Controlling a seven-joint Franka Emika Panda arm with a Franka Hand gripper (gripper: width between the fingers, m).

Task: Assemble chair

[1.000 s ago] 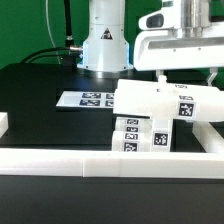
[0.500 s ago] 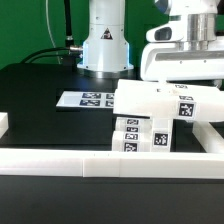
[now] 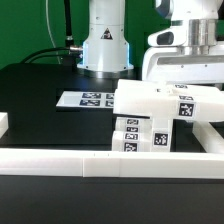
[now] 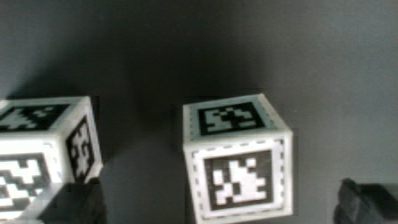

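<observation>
The chair (image 3: 160, 102) is a white body at the exterior view's right: a tilted slotted panel resting on short square posts (image 3: 140, 136) with black-and-white tags. My gripper's white hand (image 3: 186, 58) hovers above and behind it, with the fingers hidden behind the panel. In the wrist view my gripper (image 4: 221, 205) is open. Its dark fingertips (image 4: 75, 206) stand wide apart on either side of one tagged post (image 4: 237, 150), not touching it. A second tagged post (image 4: 45, 150) stands beside it.
The marker board (image 3: 88, 99) lies flat on the black table left of the chair. A long low white border rail (image 3: 100, 165) runs along the front and turns back at the right (image 3: 210, 140). The robot's base (image 3: 103, 45) stands at the back.
My gripper's hand has come down and shifted toward the exterior view's right. The chair has not moved.
</observation>
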